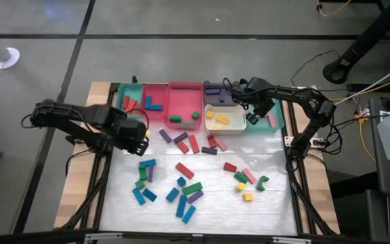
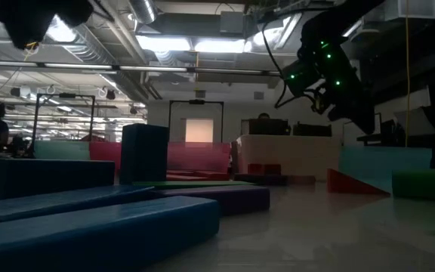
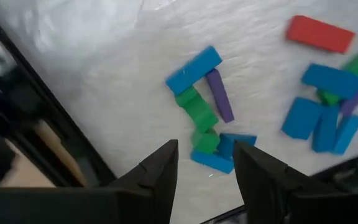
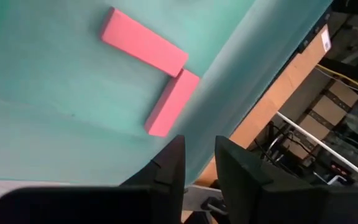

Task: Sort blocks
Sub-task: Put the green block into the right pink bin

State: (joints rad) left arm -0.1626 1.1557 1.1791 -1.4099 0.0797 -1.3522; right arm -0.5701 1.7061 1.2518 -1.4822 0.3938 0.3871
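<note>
Right, nearest you the loose blocks (image 1: 185,193) lie scattered over the table (image 1: 215,220): blues, greens, a purple, a few reds and yellows further right. Your left gripper (image 3: 205,149) hovers just above the left-hand cluster, fingers partly open with nothing between them. That cluster is tight, so choose carefully. The long blue bar (image 3: 193,70) touches the green blocks (image 3: 197,112) at one end, and the purple bar (image 3: 219,94) lies right beside them. The small blue piece (image 3: 215,160) under your fingertips is wedged against green too (an awkward first pick, I'd say).

My call is the long blue bar. Turn the wrist so the fingers straddle its narrow width, come down at its free end away from the green, and close only once both pads are level with its sides. Lift straight up, or you will likely drag the neighbours along.

Further back sits the row of trays. A pink tray (image 1: 156,102) already holds blue pieces, so that looks like your drop. Farthest right, the right gripper (image 4: 197,149) hangs over the teal tray (image 4: 55,93), fingers slightly parted and empty, above two pink blocks (image 4: 143,42) lying there touching end to side. It is well apart from your left arm's path, so no clash looks likely.
</note>
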